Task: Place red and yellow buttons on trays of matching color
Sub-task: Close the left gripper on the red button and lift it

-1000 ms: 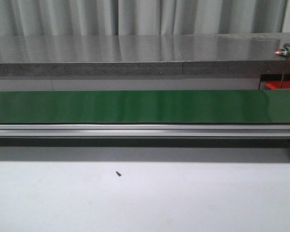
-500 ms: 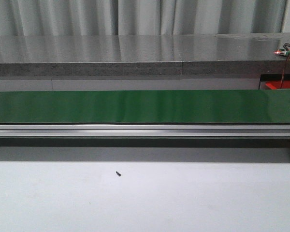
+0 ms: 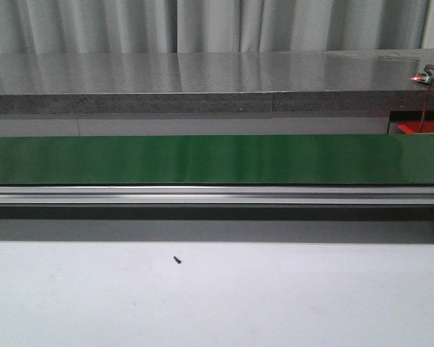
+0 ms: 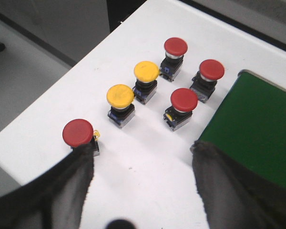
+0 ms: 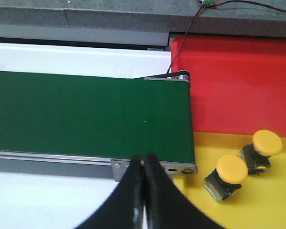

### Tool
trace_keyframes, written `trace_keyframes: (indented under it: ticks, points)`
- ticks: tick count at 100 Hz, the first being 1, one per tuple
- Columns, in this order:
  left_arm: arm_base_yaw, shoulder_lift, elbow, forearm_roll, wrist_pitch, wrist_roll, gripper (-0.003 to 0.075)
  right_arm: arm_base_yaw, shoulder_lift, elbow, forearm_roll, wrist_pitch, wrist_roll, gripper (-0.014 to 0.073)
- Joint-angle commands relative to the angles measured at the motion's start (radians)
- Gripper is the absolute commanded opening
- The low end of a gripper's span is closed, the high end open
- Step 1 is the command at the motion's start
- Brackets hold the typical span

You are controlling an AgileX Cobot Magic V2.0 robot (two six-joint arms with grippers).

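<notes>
Four red buttons (image 4: 184,100) and two yellow buttons (image 4: 120,95) stand on the white table (image 4: 133,167) beside the green belt (image 4: 257,129), under the left gripper (image 4: 140,167), fingers spread, empty. Two more yellow buttons (image 5: 231,170) lie on the yellow tray (image 5: 271,200), next to the red tray (image 5: 238,86). Right gripper (image 5: 144,179) pinched closed on nothing, over the belt's end.

Even, bright overhead light; soft glare on the grey counter (image 3: 202,72); both wrist views blur the near fingers.
</notes>
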Motion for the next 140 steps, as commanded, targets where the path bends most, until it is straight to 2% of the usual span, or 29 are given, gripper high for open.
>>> trace_keyframes:
  ticks: [1,38,73,140]
  points:
    - [0.016,0.033,-0.027,-0.01,-0.069,-0.009,0.0536,0.002,-0.002,-0.025,0.0,-0.079,-0.008,-0.0067]
    - [0.106,0.229,-0.065,-0.056,-0.055,-0.009,0.0535,0.002,-0.002,-0.025,0.0,-0.079,-0.008,-0.0067]
    - [0.192,0.337,-0.095,-0.065,-0.045,-0.009,0.0534,0.002,-0.002,-0.025,0.0,-0.079,-0.008,-0.0067]
    - [0.2,0.579,-0.105,-0.063,-0.166,-0.003,0.0534,0.002,-0.002,-0.025,0.0,-0.079,-0.008,-0.0067]
